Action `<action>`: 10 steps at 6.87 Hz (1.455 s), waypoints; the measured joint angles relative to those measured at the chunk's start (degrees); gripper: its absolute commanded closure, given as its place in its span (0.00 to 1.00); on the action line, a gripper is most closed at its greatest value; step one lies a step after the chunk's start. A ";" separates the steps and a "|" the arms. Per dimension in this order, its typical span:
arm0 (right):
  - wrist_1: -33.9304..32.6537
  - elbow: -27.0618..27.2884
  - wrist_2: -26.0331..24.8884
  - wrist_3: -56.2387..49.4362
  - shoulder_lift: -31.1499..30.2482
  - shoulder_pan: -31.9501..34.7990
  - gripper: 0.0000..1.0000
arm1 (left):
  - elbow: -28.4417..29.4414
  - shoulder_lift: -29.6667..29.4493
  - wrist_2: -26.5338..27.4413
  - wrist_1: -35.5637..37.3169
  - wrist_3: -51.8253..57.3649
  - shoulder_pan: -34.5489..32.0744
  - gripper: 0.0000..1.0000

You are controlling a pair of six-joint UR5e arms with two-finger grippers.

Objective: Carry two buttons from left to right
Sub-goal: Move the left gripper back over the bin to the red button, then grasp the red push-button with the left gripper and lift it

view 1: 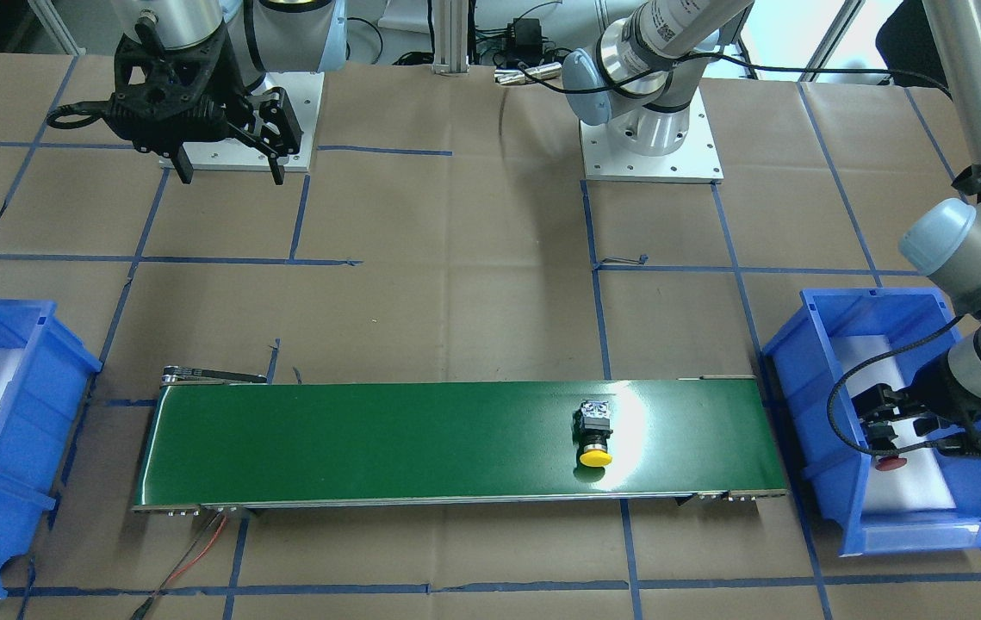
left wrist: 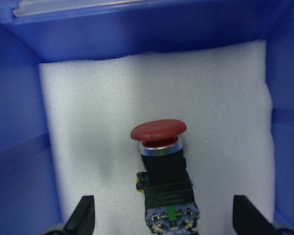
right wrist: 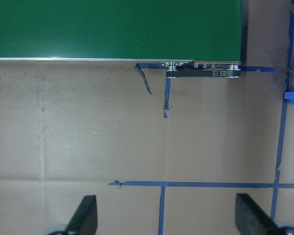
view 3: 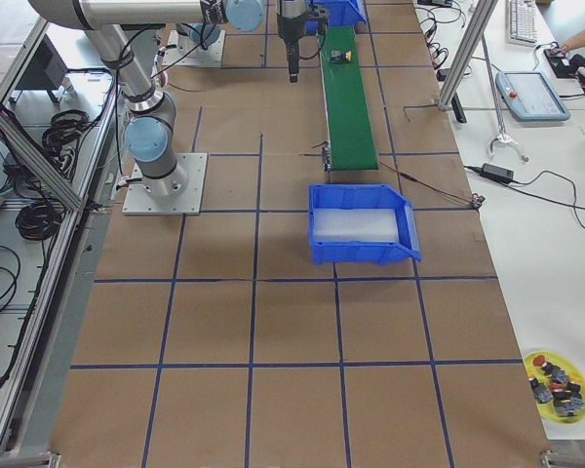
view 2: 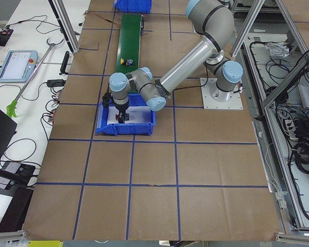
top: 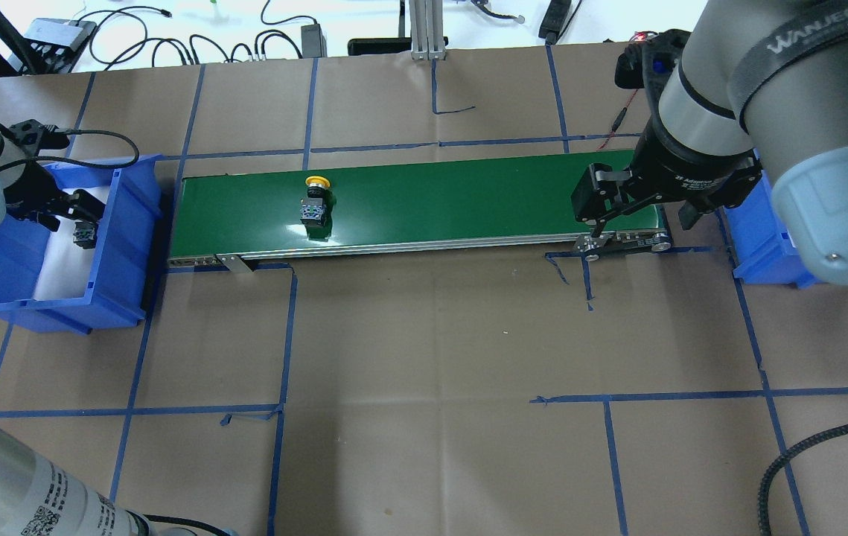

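My left gripper (left wrist: 165, 211) reaches down into the blue bin (left wrist: 137, 34) on my left side. Its two fingers are spread wide, one on either side of the red button (left wrist: 164, 181), and neither finger touches it. The red button lies on its side on the white foam pad (left wrist: 88, 122) that lines the bin. Its red mushroom cap points away from my wrist camera, and its black block body is nearer the camera.

The yellow button (view 1: 593, 433) lies on its side on the green conveyor belt (view 1: 369, 439), in the part of the belt closer to my left bin. Its yellow cap points toward the far side of the table, away from my base.

My right gripper (view 1: 230, 172) hangs above the brown paper table (right wrist: 88, 122) by the other end of the belt. Its fingers are wide apart and hold nothing. A second blue bin (view 1: 25, 430), also lined with white foam, sits just past that end of the belt.
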 measured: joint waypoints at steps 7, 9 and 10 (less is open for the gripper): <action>0.00 0.00 0.06 0.00 0.00 0.00 0.00 | 0.28 0.27 -0.04 0.98 -0.11 -0.48 0.87; 0.00 0.00 0.05 0.00 0.00 0.00 0.00 | 2.23 2.61 0.03 -2.65 0.20 -0.51 0.87; 0.00 0.00 0.07 0.00 0.00 0.00 0.00 | 3.40 4.06 0.09 -5.70 0.19 -0.51 0.87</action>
